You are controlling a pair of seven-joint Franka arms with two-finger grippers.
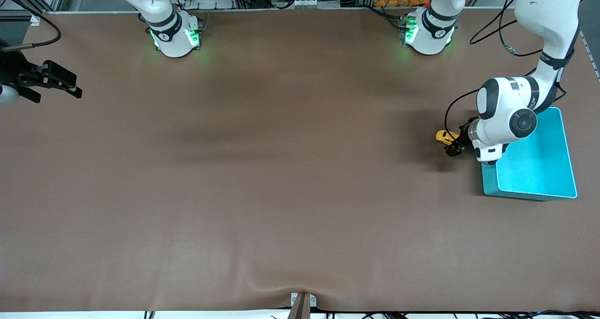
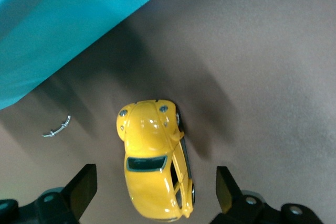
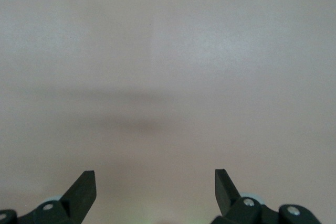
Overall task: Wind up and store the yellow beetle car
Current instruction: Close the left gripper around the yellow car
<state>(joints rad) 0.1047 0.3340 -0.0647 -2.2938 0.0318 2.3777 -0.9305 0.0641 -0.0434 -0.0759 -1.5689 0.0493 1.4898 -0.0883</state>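
**Yellow beetle car between spread fingers**

Yellow beetle car [image 2: 155, 161] sits on the brown bench [image 1: 281, 192], just beside the teal bin [image 1: 558, 164] at the left arm's end. The left hand [image 2: 152, 192] is low around it, fingers [image 2: 84, 184] wide and clear of its sides. A small metal piece [image 2: 56, 127] lies nearby. The right hand [image 1: 51, 82] waits at its own end, also wide open.
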